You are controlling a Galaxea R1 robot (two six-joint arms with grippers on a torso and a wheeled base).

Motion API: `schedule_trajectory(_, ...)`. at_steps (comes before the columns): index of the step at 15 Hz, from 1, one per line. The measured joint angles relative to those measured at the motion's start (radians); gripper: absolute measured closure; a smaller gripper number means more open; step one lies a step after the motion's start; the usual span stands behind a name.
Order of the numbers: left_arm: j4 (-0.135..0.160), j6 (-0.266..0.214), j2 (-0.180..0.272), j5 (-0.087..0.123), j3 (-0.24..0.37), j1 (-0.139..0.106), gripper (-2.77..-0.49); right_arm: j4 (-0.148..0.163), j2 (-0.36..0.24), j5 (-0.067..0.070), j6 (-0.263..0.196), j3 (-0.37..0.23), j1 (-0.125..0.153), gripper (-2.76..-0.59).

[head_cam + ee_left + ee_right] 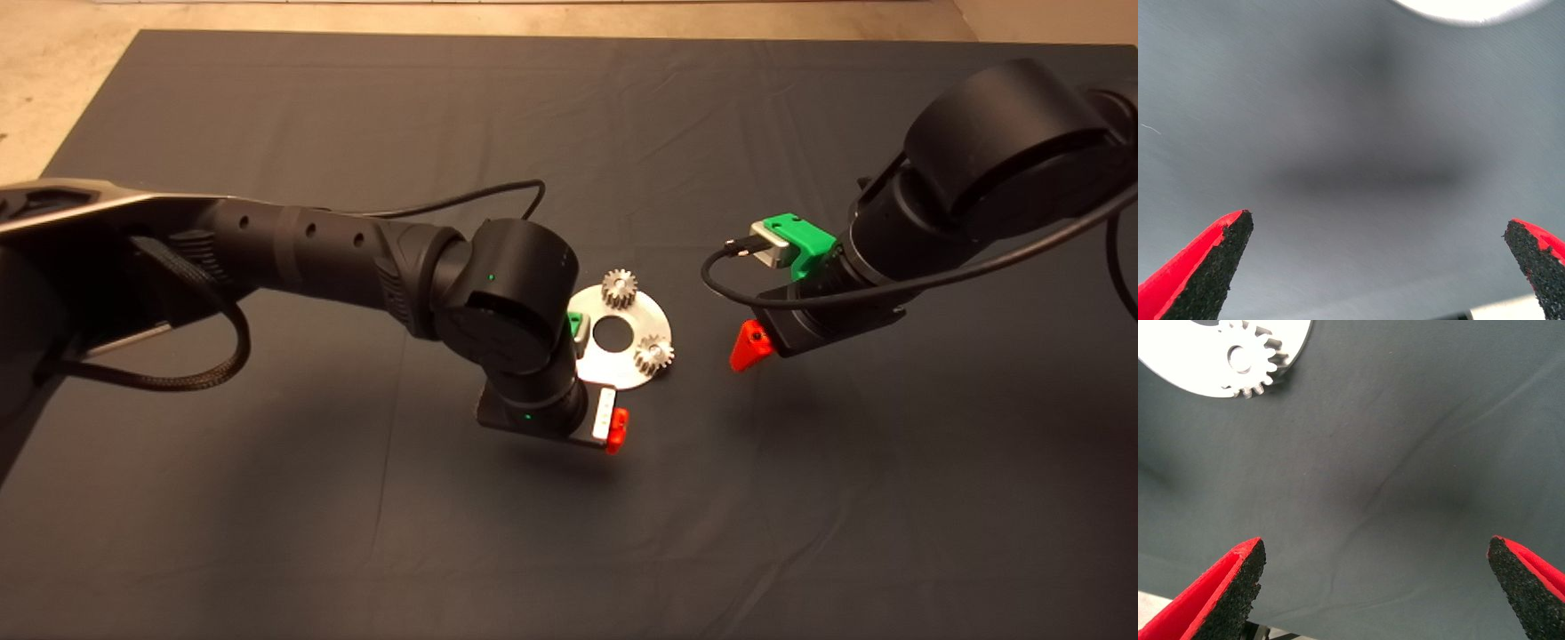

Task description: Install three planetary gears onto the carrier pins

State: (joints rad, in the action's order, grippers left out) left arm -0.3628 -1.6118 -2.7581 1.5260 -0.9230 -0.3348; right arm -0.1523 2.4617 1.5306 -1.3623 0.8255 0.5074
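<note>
Head view: disc (622,351) lies flat mid-mat (356,533) on the table, w/ two gears (619,287) (654,354) seated near its rim, presumably on pins, one at the far edge, one at the right edge. Third gear and third pin not visible; left arm's wrist covers the disc's left part, so can't tell if it's mounted. Left tool (615,427) hangs just off the disc's near edge; right tool (751,345) sits off the disc's right side, apart from it. Both look pulled clear of the disc, likely to avoid knocking the seated gears. Left wrist view: left tool's fingers (1211,267) spread wide, released, nothing between them, only bare mat below; a sliver of disc rim (1471,8) at one frame edge, so it's beside the disc, not over it. Right wrist view: right tool's fingers (1231,587) also spread, released, empty; mat below w/ slight creases; disc edge (1178,373) and one gear (1248,360) show ahead, well apart from the pads. Room: lots of open mat near side and both flanks; mat's far and left edges show the floor (53,89) beyond. Tight spot is only betw. left wrist and disc.
</note>
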Motion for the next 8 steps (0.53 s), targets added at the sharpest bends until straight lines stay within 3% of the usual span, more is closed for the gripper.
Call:
schedule_trajectory(3, -0.003, 0.049, 0.024, 0.0, -0.041, -0.017, -2.75, 0.0, -0.018, 0.001, -0.018, -0.027, 0.001, -2.6)
schedule_trajectory(8, -0.031, 0.115, 0.059, 0.0, -0.103, -0.02, -2.75, 0.0, -0.027, 0.0, -0.031, -0.062, 0.001, -2.75)
